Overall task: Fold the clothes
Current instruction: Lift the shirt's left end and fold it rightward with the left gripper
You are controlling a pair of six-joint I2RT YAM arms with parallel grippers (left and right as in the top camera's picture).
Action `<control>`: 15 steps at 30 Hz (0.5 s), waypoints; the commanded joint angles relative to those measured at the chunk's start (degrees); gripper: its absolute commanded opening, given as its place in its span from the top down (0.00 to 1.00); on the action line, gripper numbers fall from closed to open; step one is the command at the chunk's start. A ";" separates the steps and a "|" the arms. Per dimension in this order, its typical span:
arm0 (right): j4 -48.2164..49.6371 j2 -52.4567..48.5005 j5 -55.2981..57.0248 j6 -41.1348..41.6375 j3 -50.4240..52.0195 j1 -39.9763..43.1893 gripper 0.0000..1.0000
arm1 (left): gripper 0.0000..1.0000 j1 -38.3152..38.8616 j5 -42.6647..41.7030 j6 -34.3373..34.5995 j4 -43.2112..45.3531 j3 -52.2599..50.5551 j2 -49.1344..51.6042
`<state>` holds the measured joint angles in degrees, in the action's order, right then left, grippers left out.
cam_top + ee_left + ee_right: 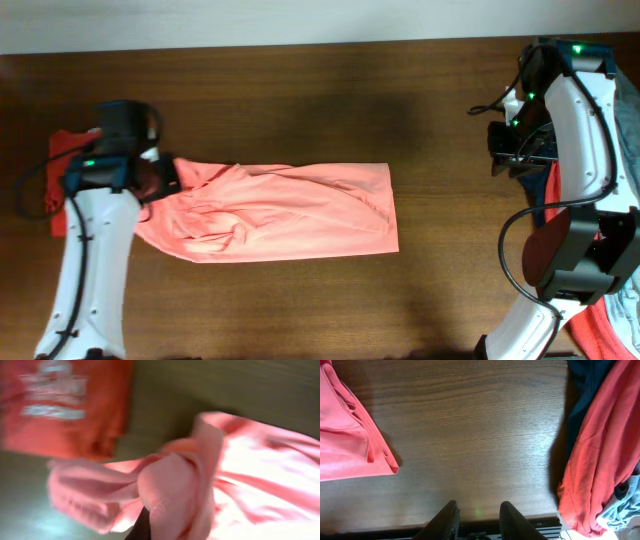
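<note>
Seemingly half done: the pink shirt (280, 210) lies on the table (300, 90) as a long strip, cross folds left, the left gripper (165, 178) pinched tight on its bunched end. The right gripper (479, 505) hangs part-open, empty; the pile (600, 445) beside it waits unfolded

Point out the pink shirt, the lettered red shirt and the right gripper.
pink shirt (290, 210): overhead, its middle.
lettered red shirt (75, 427): left wrist, below the lettering.
right gripper (479, 509): right wrist, between fingertips.
</note>
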<state>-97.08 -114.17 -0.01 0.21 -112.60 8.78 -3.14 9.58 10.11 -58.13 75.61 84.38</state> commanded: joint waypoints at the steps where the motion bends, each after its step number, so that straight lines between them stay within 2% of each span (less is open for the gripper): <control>1: -0.07 1.31 0.07 0.72 0.22 0.17 0.68 | 1.00 7.02 -7.26 3.87 0.22 0.76 -0.07; 9: -0.22 1.31 0.07 0.72 0.22 0.17 0.68 | 1.00 18.56 -8.41 14.71 1.90 0.76 3.45; 15: -0.26 1.31 0.04 0.72 0.22 0.20 0.68 | 0.99 25.07 -10.14 19.65 7.19 0.76 7.61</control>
<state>-97.08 -114.17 -0.01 0.23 -112.60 8.78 18.70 2.00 24.08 -53.43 75.64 89.47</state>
